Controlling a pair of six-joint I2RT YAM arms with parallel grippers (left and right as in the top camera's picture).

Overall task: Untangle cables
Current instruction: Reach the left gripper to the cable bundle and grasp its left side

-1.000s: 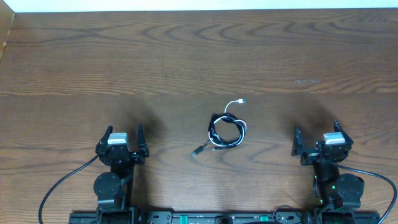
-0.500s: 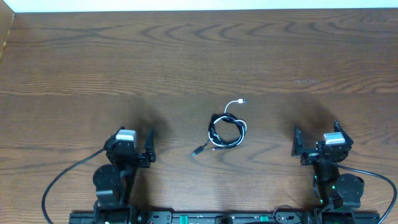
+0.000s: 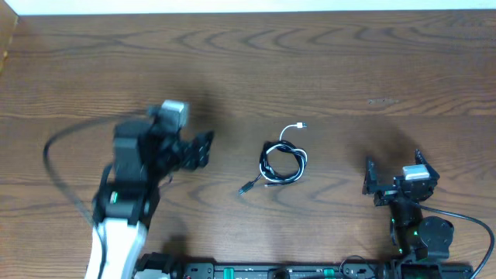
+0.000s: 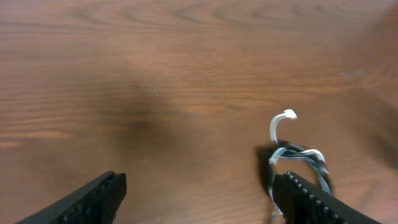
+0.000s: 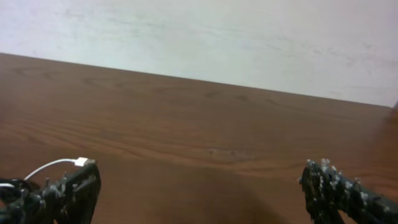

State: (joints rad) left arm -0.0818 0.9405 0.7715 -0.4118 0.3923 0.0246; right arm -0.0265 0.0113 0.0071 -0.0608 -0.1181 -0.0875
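Brown wood-grain table fills the overhead view, and a pale wall rises beyond its far edge. Two grippers show. The left gripper, blurred from overhead, hangs above the table with its two fingers spread wide and nothing between them. The right gripper sits near the front edge, its two fingers also wide apart and empty. Between them, nearer the left one, the two cables lie on the table. One white cable and one black cable are looped together in a single small coil. The white plug end sticks out toward the far side, and a black plug end trails toward the front.
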